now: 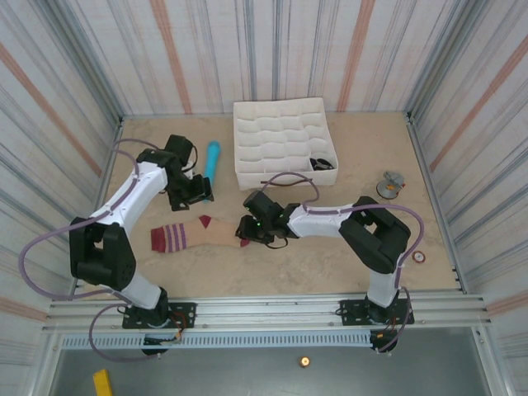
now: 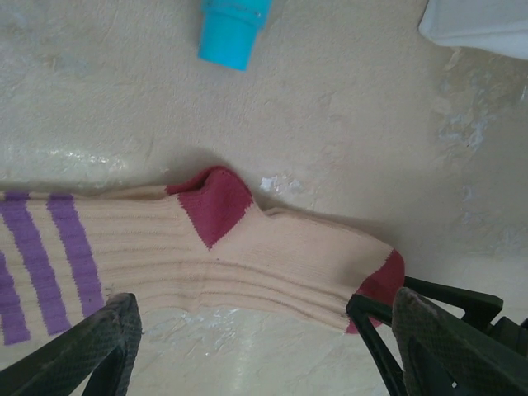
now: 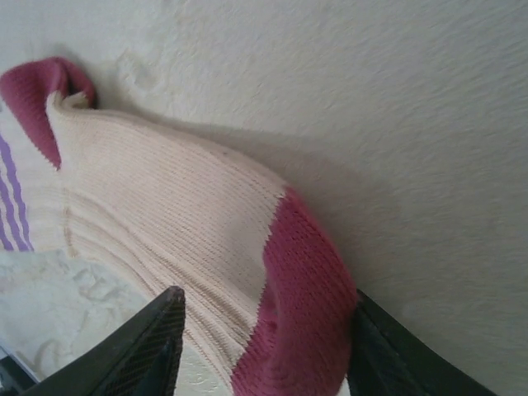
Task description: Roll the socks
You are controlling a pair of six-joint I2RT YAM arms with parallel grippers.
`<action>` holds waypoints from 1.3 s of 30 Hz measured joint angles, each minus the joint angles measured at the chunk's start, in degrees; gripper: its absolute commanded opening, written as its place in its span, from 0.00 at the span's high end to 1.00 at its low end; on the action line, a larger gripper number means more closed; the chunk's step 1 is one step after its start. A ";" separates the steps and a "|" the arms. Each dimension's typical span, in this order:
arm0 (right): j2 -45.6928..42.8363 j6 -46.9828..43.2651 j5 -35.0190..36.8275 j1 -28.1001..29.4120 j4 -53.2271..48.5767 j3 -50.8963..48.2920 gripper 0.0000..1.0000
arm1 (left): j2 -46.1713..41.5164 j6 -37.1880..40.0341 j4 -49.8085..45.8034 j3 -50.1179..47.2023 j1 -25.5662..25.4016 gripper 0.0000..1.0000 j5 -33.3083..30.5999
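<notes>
The beige sock [image 1: 206,234] lies flat across the table, purple-striped cuff [image 1: 169,238] to the left, maroon heel [image 2: 213,205] toward the back, maroon toe [image 3: 307,289] to the right. My right gripper [image 1: 247,230] is down at the toe; its jaws [image 3: 266,301] stand open on either side of the bunched, raised toe, the right finger touching it. My left gripper [image 1: 191,191] hovers open behind the sock's middle [image 2: 264,307], nothing between its fingers. A dark striped bundle [image 1: 322,163], seemingly the black sock, sits in a compartment of the white box.
A light-blue cylinder [image 1: 213,157] [image 2: 235,29] lies behind the left gripper. The white divided box [image 1: 280,115] stands at the back centre. A small grey object [image 1: 390,183] and a small round thing [image 1: 420,256] lie at the right. Striped walls enclose the table.
</notes>
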 measured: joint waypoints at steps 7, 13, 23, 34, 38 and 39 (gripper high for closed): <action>0.83 2.14 1.05 0.81 0.59 0.02 0.74 | -0.17 0.85 -0.11 -0.28 0.02 0.20 0.17; 0.04 0.94 0.63 -2.01 -0.22 -1.46 0.96 | -0.17 1.73 -0.11 -0.28 0.35 0.21 1.46; -8.74 -11.39 -3.45 -14.21 -11.28 -4.92 1.00 | -0.04 3.04 1.18 -2.21 0.37 0.20 4.55; -15.74 -30.36 -6.16 -28.15 -28.50 -5.14 1.00 | 8.68 5.01 5.81 0.07 -5.60 0.24 5.90; -15.98 -35.12 -5.75 -31.87 -31.74 -5.99 1.00 | 14.12 6.01 7.37 5.40 -8.63 0.33 6.05; -16.09 -36.06 -5.68 -32.63 -32.20 -6.05 1.00 | 15.17 6.36 7.65 6.60 -9.20 0.34 6.12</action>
